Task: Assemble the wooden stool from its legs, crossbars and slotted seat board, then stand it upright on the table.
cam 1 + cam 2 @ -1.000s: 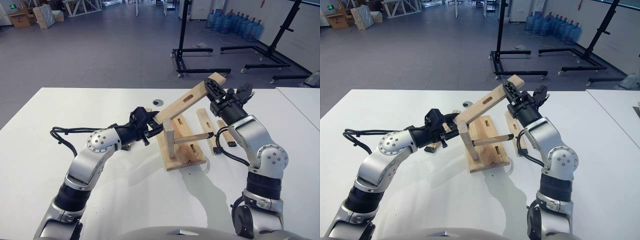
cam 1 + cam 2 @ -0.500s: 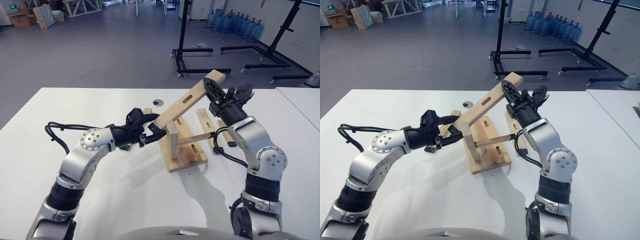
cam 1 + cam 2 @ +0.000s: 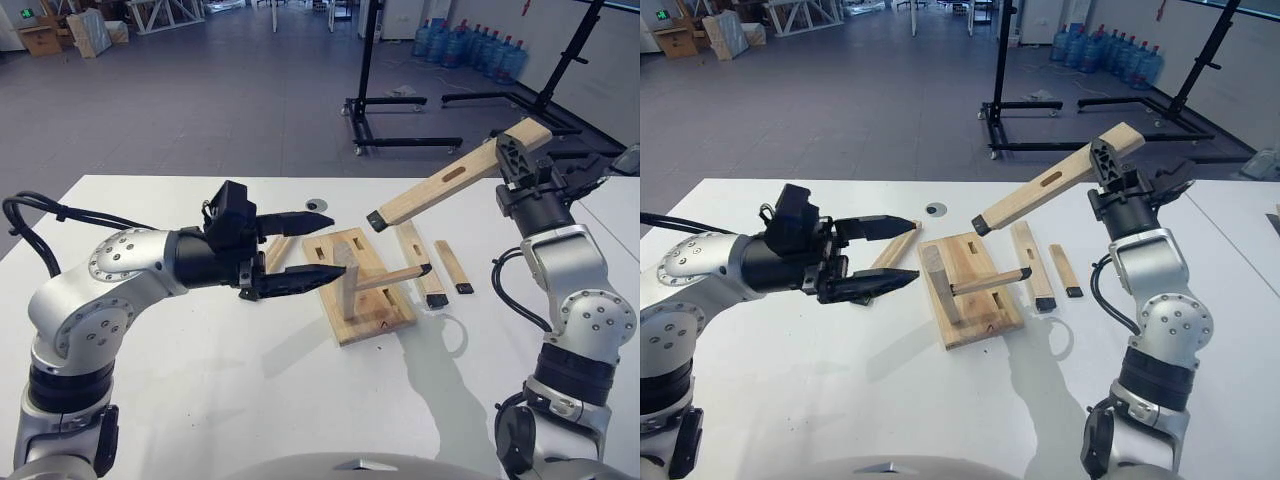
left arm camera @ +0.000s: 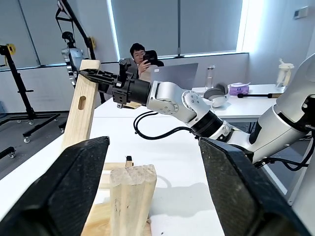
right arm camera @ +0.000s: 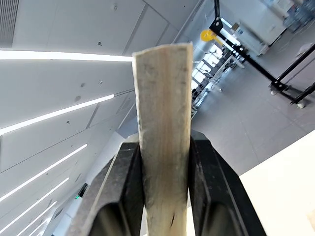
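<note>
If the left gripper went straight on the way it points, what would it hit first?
Probably the upright leg standing on the seat board: it lies just ahead of the left gripper, in line with its open jaws. Depth is unclear.

- A large indoor hall, a robot lab or workshop: bare grey floor (image 3: 200, 100) stretches far beyond the far edge of a white table (image 3: 200, 400).
- Black wheeled stands (image 3: 367, 60) are on the floor, blue water jugs (image 3: 470, 45) line the far wall, and cardboard boxes (image 3: 40, 38) sit in the far left corner.
- Long strip lights (image 5: 54, 54) run across a high ceiling, and tall windows (image 4: 206, 24) rise behind a second desk (image 4: 246, 102).
</note>
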`<state>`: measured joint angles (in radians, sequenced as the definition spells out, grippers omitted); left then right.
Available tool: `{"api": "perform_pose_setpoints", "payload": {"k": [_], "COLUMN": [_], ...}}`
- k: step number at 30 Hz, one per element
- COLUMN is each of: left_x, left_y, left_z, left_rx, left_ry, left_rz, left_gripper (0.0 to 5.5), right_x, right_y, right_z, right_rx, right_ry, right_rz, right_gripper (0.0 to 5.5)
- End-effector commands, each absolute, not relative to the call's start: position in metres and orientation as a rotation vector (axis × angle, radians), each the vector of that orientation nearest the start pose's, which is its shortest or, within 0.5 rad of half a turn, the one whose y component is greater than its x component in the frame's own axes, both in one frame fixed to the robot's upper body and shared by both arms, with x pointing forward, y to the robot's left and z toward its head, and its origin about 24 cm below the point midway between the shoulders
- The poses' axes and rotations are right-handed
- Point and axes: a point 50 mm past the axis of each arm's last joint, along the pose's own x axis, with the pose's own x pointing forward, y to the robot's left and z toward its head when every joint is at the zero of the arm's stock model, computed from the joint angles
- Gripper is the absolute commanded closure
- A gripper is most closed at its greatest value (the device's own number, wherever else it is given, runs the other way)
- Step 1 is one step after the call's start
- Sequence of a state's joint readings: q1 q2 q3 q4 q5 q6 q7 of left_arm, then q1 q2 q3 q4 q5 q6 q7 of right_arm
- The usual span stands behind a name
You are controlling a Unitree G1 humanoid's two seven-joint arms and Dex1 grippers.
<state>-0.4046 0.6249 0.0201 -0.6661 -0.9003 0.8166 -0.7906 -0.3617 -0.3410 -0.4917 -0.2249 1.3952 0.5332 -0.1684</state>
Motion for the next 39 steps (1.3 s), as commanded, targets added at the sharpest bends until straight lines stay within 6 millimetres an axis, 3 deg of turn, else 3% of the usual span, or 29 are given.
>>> {"api": "perform_pose_setpoints", "payload": {"k": [1, 11, 15, 18, 26, 39], "left_x": [0.214, 0.226, 0.220, 0.223, 0.238, 0.238], "left_y": [0.100, 0.093, 0.092, 0.091, 0.094, 0.092], "left_z": [0.195, 0.172, 0.169, 0.158, 0.147, 0.141], "left_rx": [0.153, 0.147, 0.093, 0.128, 0.231, 0.259], "left_ry": [0.005, 0.053, 0.073, 0.103, 0.093, 0.107], "left_rz": [-1.378, -1.273, -1.296, -1.255, -1.091, -1.084], "left_gripper": [2.18, 2.35, 2.86, 3.31, 3.48, 3.48], "right_x": [0.274, 0.271, 0.261, 0.257, 0.247, 0.239], "right_y": [-0.246, -0.242, -0.245, -0.232, -0.209, -0.190], "right_z": [0.195, 0.186, 0.186, 0.177, 0.142, 0.124], "right_rx": [0.906, 0.829, 0.557, 0.390, 0.100, 0.030], "right_ry": [-0.236, -0.221, -0.240, -0.264, -0.262, -0.278], "right_rz": [0.193, 0.202, 0.190, 0.198, 0.261, 0.361], "right_gripper": [4.50, 4.50, 4.50, 4.50, 4.50, 4.50]}}
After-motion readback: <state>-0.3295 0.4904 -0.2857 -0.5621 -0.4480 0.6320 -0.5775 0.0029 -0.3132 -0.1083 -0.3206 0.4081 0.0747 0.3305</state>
